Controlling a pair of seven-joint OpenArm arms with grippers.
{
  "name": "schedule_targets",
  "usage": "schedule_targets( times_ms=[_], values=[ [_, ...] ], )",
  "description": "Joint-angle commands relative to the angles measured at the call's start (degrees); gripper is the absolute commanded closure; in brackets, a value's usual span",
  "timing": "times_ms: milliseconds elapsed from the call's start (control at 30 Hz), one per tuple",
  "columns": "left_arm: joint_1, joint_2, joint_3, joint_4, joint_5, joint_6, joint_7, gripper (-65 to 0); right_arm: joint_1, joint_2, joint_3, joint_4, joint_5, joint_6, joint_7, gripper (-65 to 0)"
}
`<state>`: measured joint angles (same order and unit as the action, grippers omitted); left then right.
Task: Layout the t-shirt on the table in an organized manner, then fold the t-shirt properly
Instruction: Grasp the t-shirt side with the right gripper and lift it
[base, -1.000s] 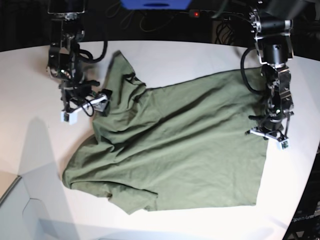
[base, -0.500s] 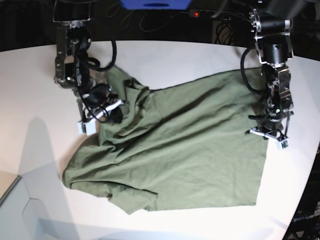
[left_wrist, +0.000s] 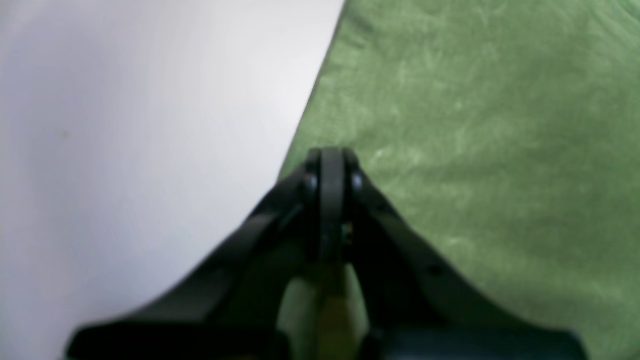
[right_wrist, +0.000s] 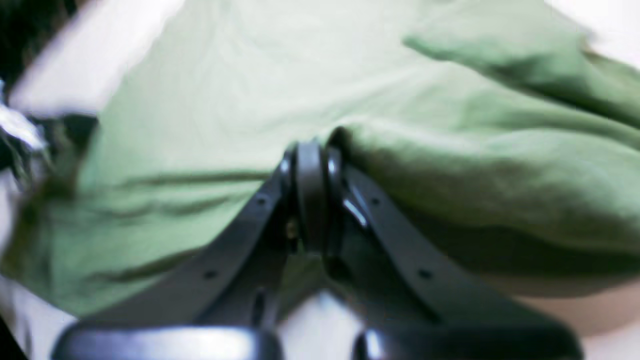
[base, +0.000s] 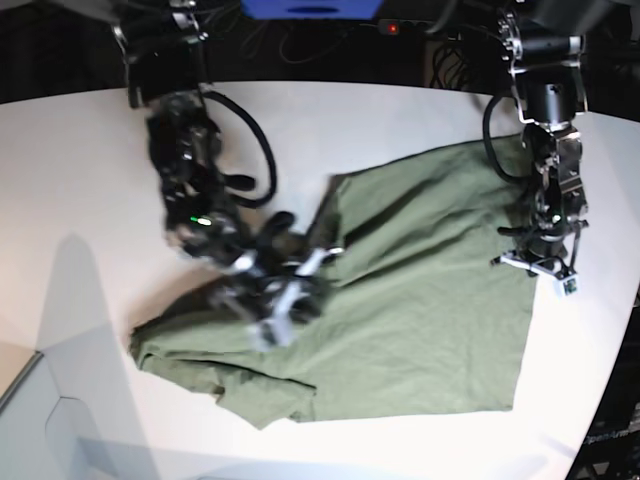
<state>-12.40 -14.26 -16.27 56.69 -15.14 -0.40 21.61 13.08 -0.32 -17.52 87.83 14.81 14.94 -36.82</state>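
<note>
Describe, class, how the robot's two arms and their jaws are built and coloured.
Both arms are black metal with looping black cables. The left gripper has a white-edged base; its slim black jaws taper to a rounded tip. The right gripper, blurred in the base view, shows similar white trim and bolt-holed black jaws.

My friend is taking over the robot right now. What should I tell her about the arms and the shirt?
Left gripper: shut, pinning the t-shirt at its side edge, near the edge of the table.
Right gripper: shut on a bunched fold of the shirt, over its middle; the arm looks blurred, as if moving.
Shirt: on the white table, lying open near the left gripper, crumpled and doubled over near the right one.
Done: both grippers have cloth.
Left: spread it flat, smooth the wrinkles, then fold it.
</note>
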Motion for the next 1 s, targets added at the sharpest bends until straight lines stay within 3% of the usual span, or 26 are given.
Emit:
schedule_targets(
  times_ms=[0,167,267,433,533,600,767,967],
  values=[
    [-0.04,-0.46,-0.04,1.38,0.15,0.1,-0.2,-0.2,3.75,-1.49,-2.13,-0.58,-0.17,0.58,2.31,0.0],
    [1.46,-0.46,-0.04,5.42,0.15,0.1,-0.11,-0.2,14.57,-7.73,-10.66,-16.76,-4.3,0.58,4.69,0.0],
    [2.69,-0.46,-0.12,7.18,0.15,0.1,-0.02,-0.2,20.9,-8.68,-14.97,-30.82,-5.53,0.58,8.82,-1.6],
    [3.92,-0.46,-0.21,7.89,0.06,0.1,-0.02,-0.2,26.26,-8.68,-18.48,-44.18,-5.18,0.58,13.39,-25.7],
    [4.1,-0.46,-0.21,7.62,-0.2,0.1,-0.11,-0.2,24.85,-8.68,-17.51,-39.35,-5.18,0.49,13.92,-41.3],
    [4.1,-0.38,-0.21,7.62,-0.29,0.1,-0.11,-0.2,22.22,-8.68,-13.91,-32.23,-5.18,0.4,13.74,-46.9],
    [4.18,-0.29,-0.3,7.53,-0.29,0.1,-0.11,-0.2,9.47,-5.97,-5.29,-10.16,-5.45,0.58,10.31,-48.1],
    [4.1,-0.2,-0.3,7.53,-0.29,0.1,-0.11,-0.2,0.59,-2.8,-0.64,-7.7,-5.27,0.4,9.79,-48.0]
  ],
)
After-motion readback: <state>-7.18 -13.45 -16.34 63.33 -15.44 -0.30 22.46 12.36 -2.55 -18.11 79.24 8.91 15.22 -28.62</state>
